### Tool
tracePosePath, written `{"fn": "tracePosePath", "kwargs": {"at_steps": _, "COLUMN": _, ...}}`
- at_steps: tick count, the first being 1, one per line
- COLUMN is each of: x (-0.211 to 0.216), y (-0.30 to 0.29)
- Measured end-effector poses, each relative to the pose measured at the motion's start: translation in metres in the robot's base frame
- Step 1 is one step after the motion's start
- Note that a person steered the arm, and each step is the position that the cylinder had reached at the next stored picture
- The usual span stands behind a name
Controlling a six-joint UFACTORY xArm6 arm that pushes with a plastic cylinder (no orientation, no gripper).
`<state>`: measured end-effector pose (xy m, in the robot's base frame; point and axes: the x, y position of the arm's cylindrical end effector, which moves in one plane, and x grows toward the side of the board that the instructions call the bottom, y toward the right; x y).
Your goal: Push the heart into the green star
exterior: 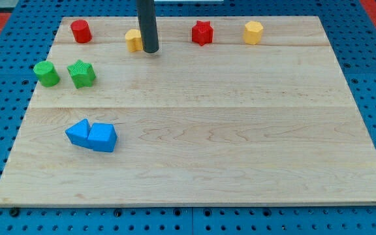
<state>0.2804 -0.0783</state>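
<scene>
My tip (151, 51) rests on the board near the view's top, touching the right side of a yellow block (133, 40) that looks like a heart; the rod hides part of it. The green star (81, 73) lies below and to the left of that yellow block, well apart from it. The tip is to the upper right of the green star.
A green cylinder (46, 73) sits just left of the star. A red cylinder (80, 31), a red star (202, 32) and a yellow hexagon-like block (253, 32) line the top edge. Two blue blocks (78, 132) (102, 138) touch each other at the lower left.
</scene>
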Motion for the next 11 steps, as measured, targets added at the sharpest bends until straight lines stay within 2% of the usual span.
{"fn": "tracePosePath", "kwargs": {"at_steps": 1, "x": -0.041, "y": -0.019}}
{"fn": "tracePosePath", "kwargs": {"at_steps": 3, "x": -0.065, "y": -0.057}}
{"fn": "tracePosePath", "kwargs": {"at_steps": 5, "x": 0.044, "y": -0.092}}
{"fn": "tracePosePath", "kwargs": {"at_steps": 7, "x": 0.023, "y": -0.068}}
{"fn": "tracePosePath", "kwargs": {"at_steps": 10, "x": 0.045, "y": -0.007}}
{"fn": "tracePosePath", "kwargs": {"at_steps": 11, "x": 0.061, "y": -0.016}}
